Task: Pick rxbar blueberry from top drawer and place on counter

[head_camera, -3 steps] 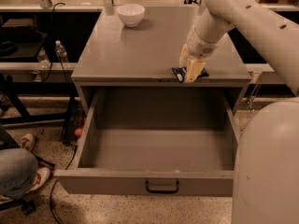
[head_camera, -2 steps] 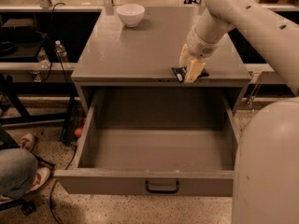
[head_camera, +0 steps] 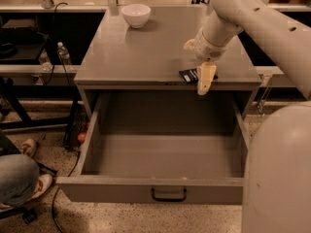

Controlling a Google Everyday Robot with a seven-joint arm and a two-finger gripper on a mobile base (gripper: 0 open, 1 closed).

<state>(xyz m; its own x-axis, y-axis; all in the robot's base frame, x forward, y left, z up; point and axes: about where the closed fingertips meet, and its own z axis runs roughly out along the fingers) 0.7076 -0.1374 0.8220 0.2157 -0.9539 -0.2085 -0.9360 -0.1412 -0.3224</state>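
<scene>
The rxbar blueberry (head_camera: 188, 75), a small dark wrapper with white lettering, lies flat on the counter (head_camera: 146, 52) near its front edge, right of centre. My gripper (head_camera: 204, 82) hangs from the arm at the upper right, points down, and covers the bar's right end at the counter's front lip. The top drawer (head_camera: 160, 191) is pulled fully out below, and its grey inside shows nothing in it.
A white bowl (head_camera: 135, 14) stands at the counter's back left. My robot body (head_camera: 279, 174) fills the lower right beside the drawer. A person's leg and shoe (head_camera: 22, 171) are at the lower left. Dark shelving holding a water bottle (head_camera: 63, 55) stands to the left.
My gripper has shifted very slightly right and toward the counter's front edge. The bar, drawer and bowl have stayed where they were.
</scene>
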